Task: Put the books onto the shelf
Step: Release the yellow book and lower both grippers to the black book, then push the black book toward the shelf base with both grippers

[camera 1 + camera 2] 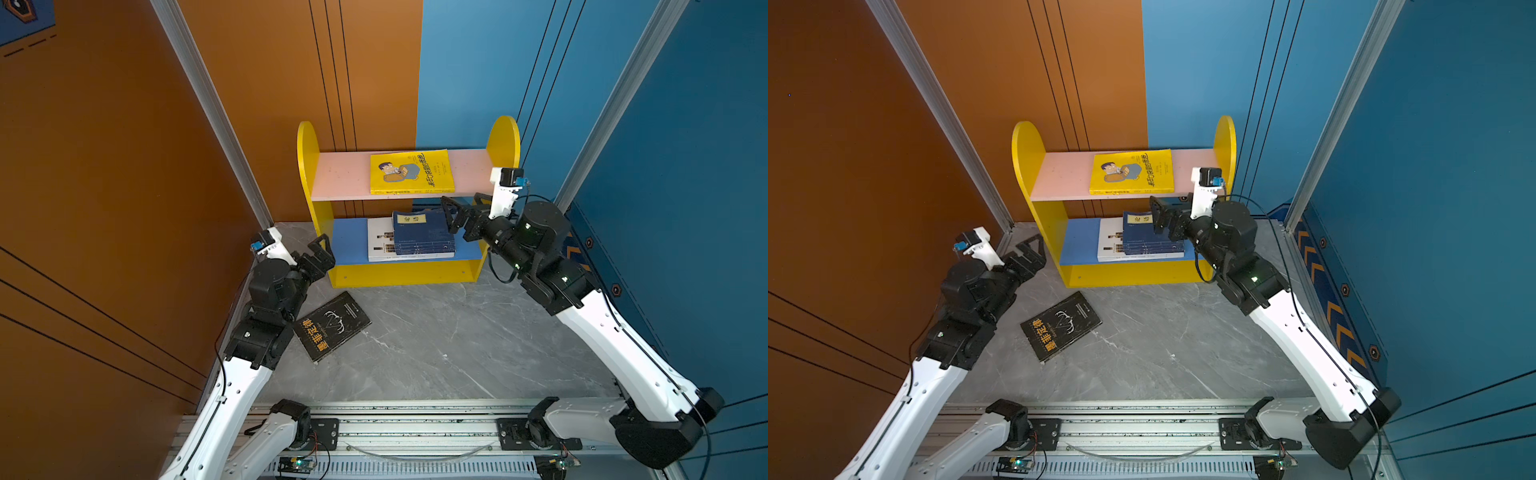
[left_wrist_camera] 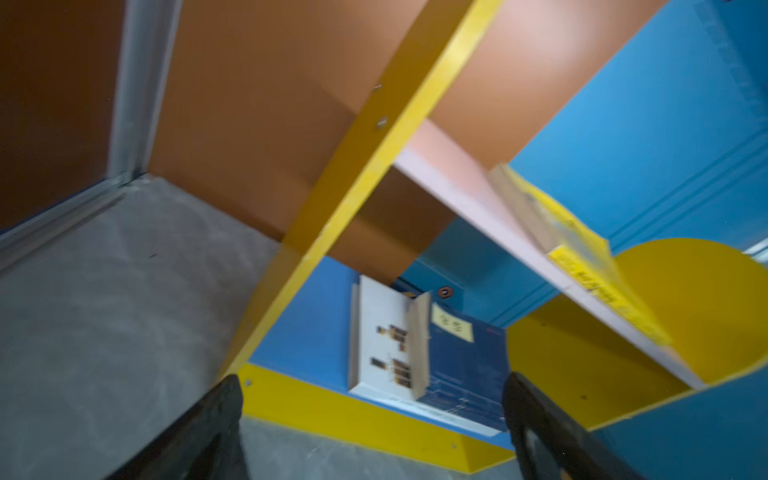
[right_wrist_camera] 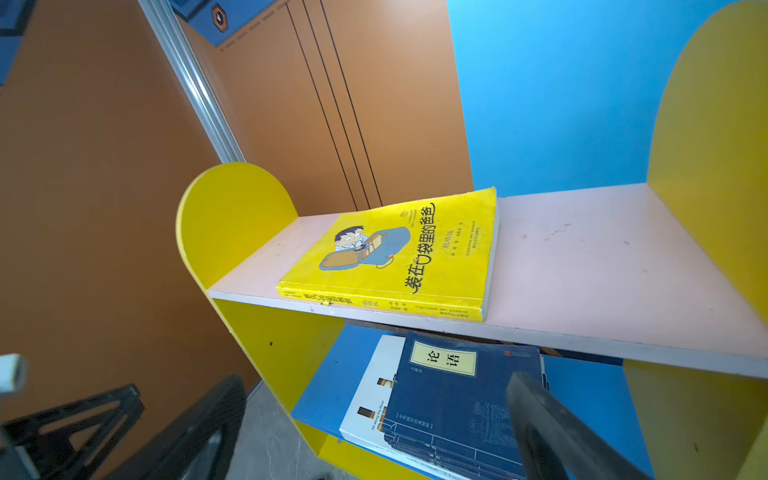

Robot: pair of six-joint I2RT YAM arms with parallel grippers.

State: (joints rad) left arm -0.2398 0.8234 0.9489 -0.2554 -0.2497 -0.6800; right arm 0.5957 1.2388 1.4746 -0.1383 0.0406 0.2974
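The shelf (image 1: 305, 166) stands at the back with yellow sides, a pink upper board (image 1: 340, 174) and a blue lower board (image 1: 349, 241). A yellow book (image 1: 409, 172) (image 3: 395, 257) lies flat on the pink board. On the blue board, navy books (image 1: 422, 237) (image 3: 453, 399) are stacked on a white book (image 1: 379, 241) (image 2: 374, 336). A black book (image 1: 332, 326) (image 1: 1061, 326) with orange characters lies on the grey floor in front of the shelf, beside my left arm. My left gripper (image 1: 322, 249) (image 2: 374, 415) is open and empty by the shelf's left side. My right gripper (image 1: 459, 210) (image 3: 374, 424) is open and empty in front of the shelf, near its right side.
An orange wall (image 1: 124, 166) closes the left and a blue wall (image 1: 685, 166) the right, with aluminium posts (image 1: 216, 124) at the corners. The arms' base rail (image 1: 415, 428) runs along the front edge of the grey marble surface (image 1: 436, 340).
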